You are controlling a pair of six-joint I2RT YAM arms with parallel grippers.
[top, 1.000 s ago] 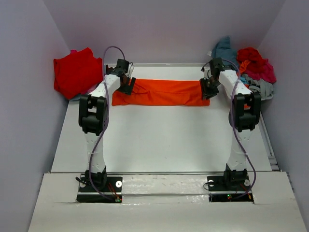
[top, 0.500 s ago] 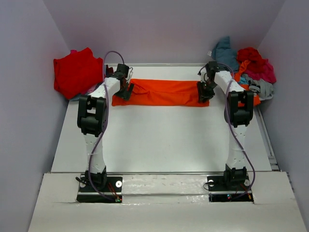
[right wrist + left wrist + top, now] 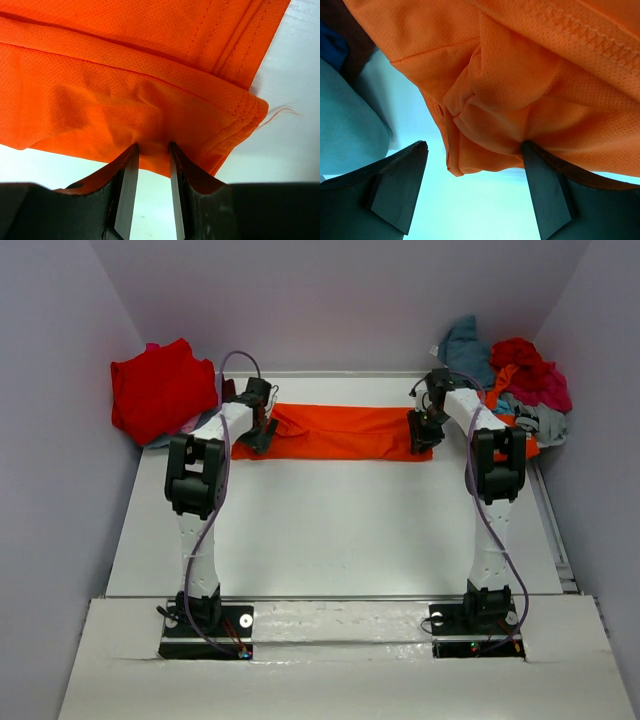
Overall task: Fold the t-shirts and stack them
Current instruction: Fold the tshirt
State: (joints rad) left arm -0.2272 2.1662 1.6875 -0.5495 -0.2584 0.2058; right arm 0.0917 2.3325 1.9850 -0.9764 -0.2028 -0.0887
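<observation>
Your right pincer [image 3: 152, 146] is part open at one end of the orange t-shirt [image 3: 340, 432], a half-folded band reaching the left pincer [image 3: 474, 145], spread around its bunched corner; the heap [image 3: 522, 380] outside the right pincer looks unfolded

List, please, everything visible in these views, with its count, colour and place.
orange t-shirt: one, bright orange, folded into a long strip across the far part of the table, between the grippers
red t-shirt: one, red, heaped at the far left against the wall
heap of t-shirts: several, exact count unclear, teal, magenta-red and grey, far right corner
table: one, white, under the shirts
cables: two, purple, one along each arm
arms: two, white and black, bases at the near edge
left gripper: one, black, open at the strip's left end
right gripper: one, black, part open at the strip's right end
</observation>
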